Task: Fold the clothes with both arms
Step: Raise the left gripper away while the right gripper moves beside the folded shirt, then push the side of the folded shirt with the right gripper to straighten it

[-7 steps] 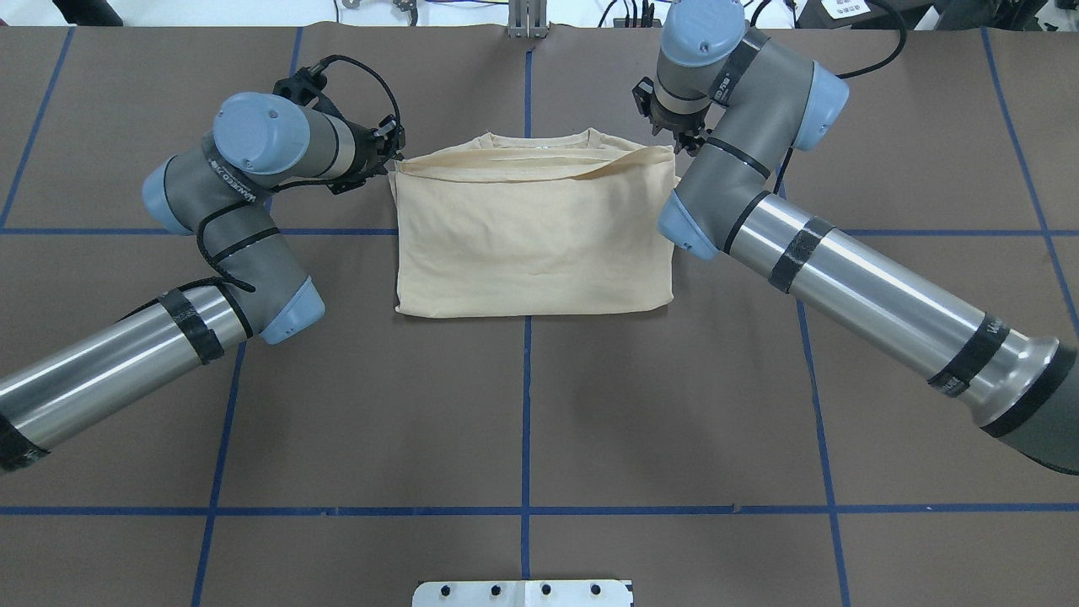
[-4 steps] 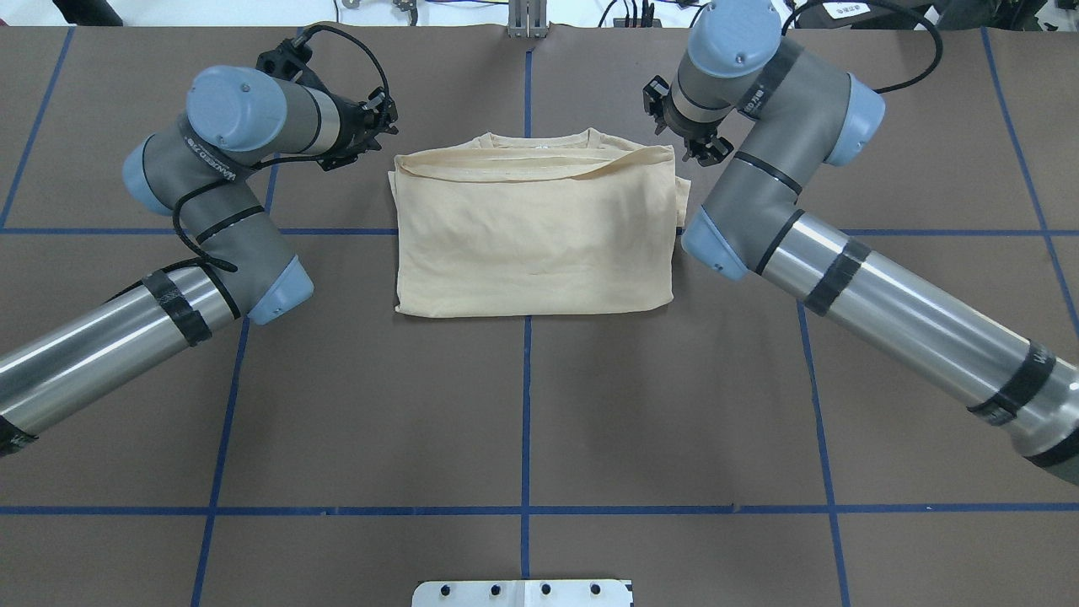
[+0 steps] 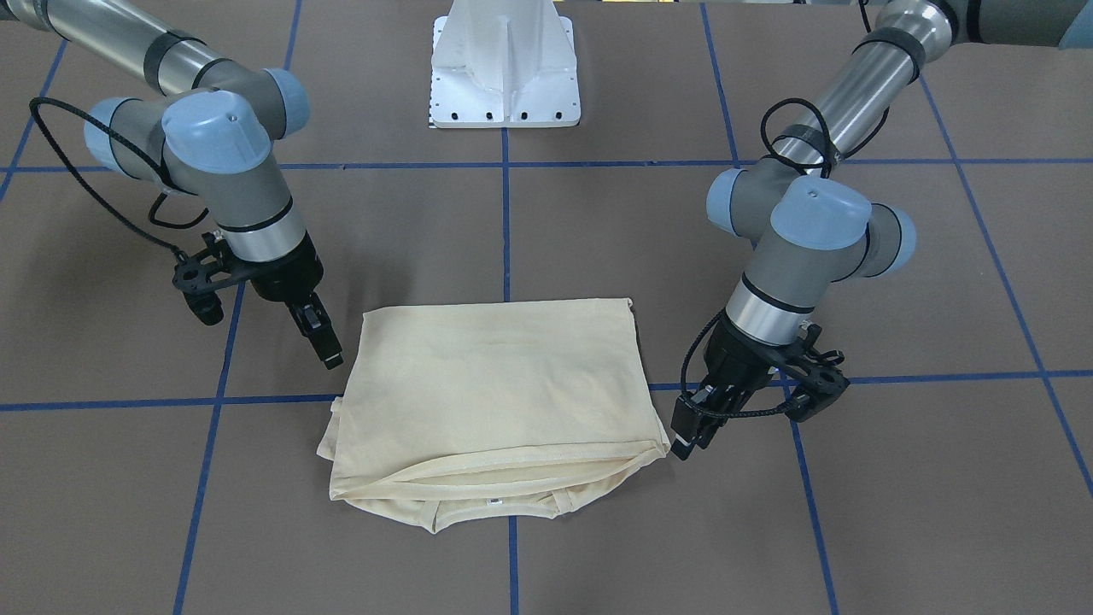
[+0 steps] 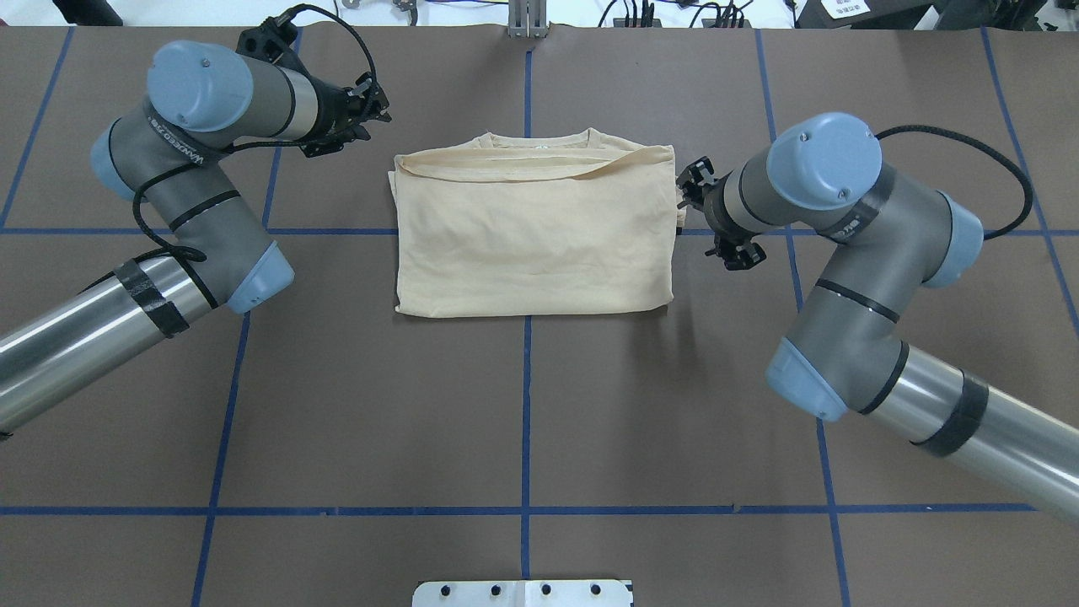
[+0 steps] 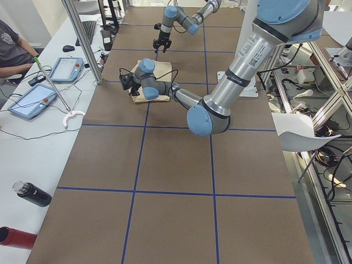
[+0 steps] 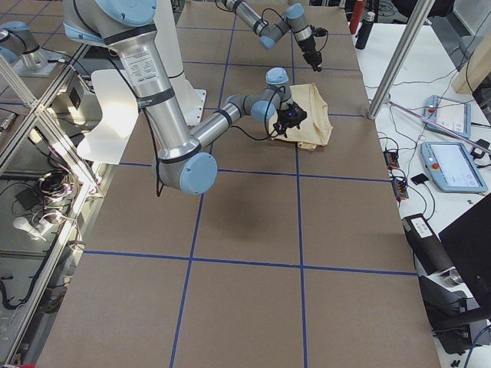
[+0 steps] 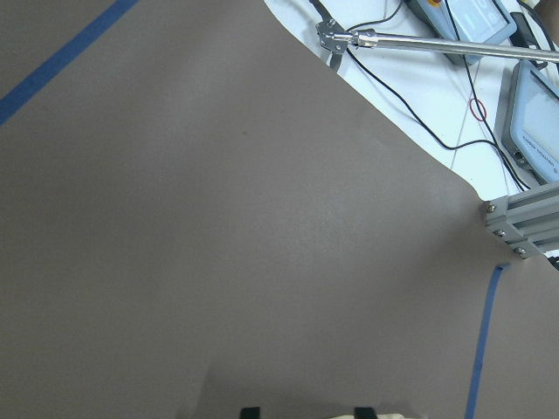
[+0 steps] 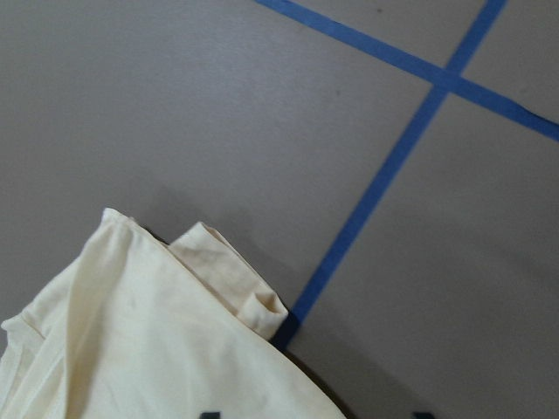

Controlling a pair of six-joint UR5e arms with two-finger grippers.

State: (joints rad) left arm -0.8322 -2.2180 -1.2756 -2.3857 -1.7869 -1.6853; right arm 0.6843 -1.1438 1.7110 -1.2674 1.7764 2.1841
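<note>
Left pincer (image 3: 687, 436): parted, empty, off the shirt's (image 4: 531, 244) far-left corner.
Right pincer (image 3: 324, 346): parted, empty, beside the shirt's right edge.
Shirt: folded flat on the worktop (image 4: 379, 405); lay free, fold seemingly done.

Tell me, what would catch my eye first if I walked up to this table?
Most striking is the pale cream-yellow shirt, folded into a neat rectangle at the middle of the brown table crossed by blue tape lines. Flanking it are two silver-tubed, grey-jointed robot arms with light-blue caps, the left arm and the right arm, whose black left gripper and right gripper hold nothing.
</note>
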